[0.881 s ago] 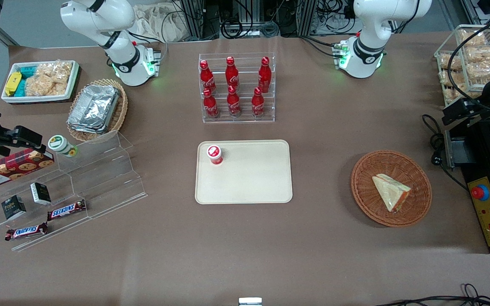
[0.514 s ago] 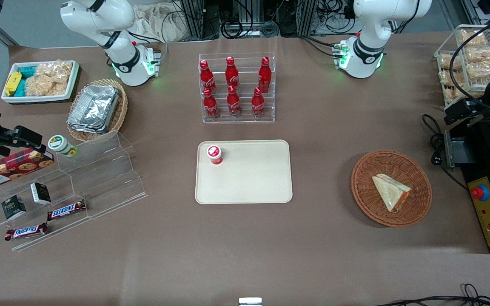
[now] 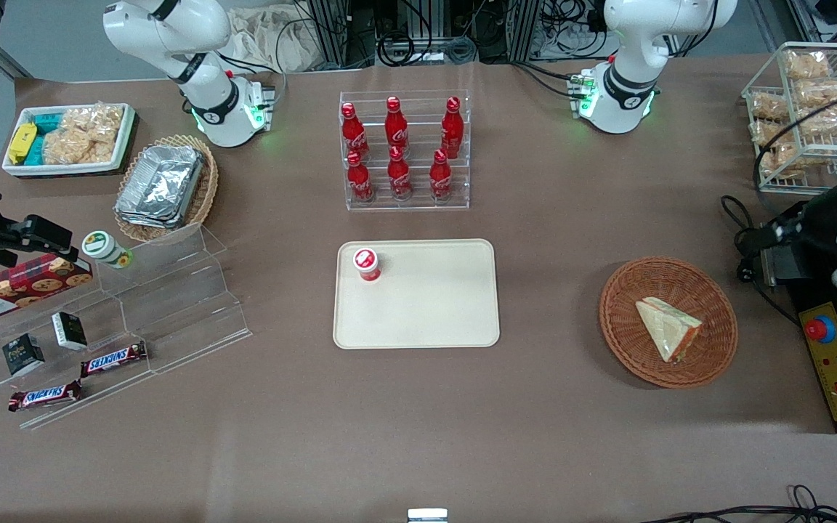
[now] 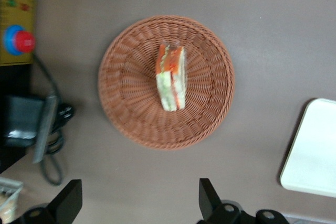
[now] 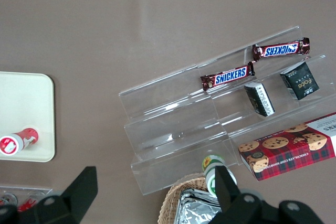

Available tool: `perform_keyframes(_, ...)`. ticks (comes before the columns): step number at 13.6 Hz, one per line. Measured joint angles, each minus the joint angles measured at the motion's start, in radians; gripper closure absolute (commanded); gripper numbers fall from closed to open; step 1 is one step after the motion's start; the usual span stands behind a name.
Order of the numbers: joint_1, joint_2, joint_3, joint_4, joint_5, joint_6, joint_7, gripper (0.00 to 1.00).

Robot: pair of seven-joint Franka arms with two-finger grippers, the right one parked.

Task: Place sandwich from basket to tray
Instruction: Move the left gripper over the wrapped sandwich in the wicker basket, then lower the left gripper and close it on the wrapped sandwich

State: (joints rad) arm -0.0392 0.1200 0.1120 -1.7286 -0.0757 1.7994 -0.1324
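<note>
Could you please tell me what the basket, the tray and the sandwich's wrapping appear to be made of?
The basket looks like woven wicker, reddish-brown and matte, with concentric weave rings showing. The tray seems to be moulded plastic, smooth cream-beige with rounded corners and a low rim. The sandwich appears wrapped in clear film, since its filling shows through. The pincer hangs open above the table beside the basket, touching nothing.
</note>
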Motion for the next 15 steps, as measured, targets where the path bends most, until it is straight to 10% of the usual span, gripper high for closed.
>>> perform_keyframes(11, 0.0, 0.317, -0.01, -0.143, -0.103, 0.506, 0.002, 0.0)
perform_keyframes(15, 0.0, 0.374, -0.014, -0.149, -0.138, 0.585, 0.002, 0.37)
